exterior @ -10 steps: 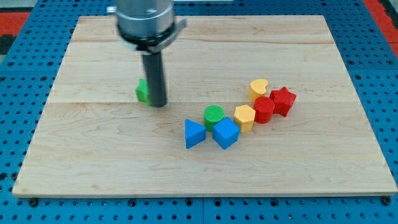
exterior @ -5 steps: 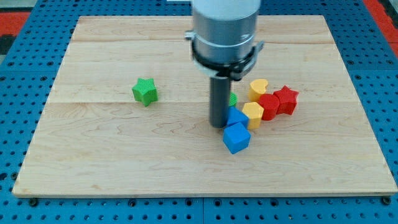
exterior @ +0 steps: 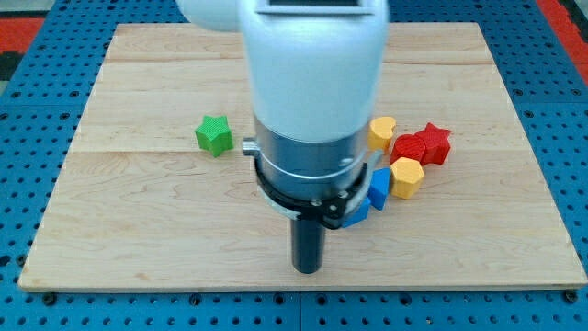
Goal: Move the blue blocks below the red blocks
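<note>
Clawless: my tip [exterior: 308, 269], a dark rod end, rests on the pale wooden desk [exterior: 138, 230] at the view's bottom, below the blocks. Two blue blocks [exterior: 378, 187], shapes half hidden by my arm, sit just lower-left of ridged red blocks [exterior: 424, 145]. Yellow hexagonal block [exterior: 406, 177] between; green star [exterior: 214, 135] far left.

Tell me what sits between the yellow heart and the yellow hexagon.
In the camera view, the left red block lies between the yellow heart and the yellow hexagon, slightly toward the view's right of the line joining them.
</note>
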Tool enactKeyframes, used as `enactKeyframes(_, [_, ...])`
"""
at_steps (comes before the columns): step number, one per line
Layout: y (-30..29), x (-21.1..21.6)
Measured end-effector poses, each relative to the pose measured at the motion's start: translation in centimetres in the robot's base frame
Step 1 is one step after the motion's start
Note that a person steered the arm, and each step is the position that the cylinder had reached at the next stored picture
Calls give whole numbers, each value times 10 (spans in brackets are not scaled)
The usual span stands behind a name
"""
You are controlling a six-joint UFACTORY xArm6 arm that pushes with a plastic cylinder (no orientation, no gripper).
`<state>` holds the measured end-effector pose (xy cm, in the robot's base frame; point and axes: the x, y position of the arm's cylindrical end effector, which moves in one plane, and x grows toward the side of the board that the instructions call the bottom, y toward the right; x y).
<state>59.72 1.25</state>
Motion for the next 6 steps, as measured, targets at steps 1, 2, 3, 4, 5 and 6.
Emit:
enactKeyframes(1, [8, -8])
enactKeyframes(2, [24, -49])
enactKeyframes(3, [45, -99])
enactKeyframes(4, [91, -112])
enactKeyframes(5, [63, -108])
enactKeyframes(6, [107, -46])
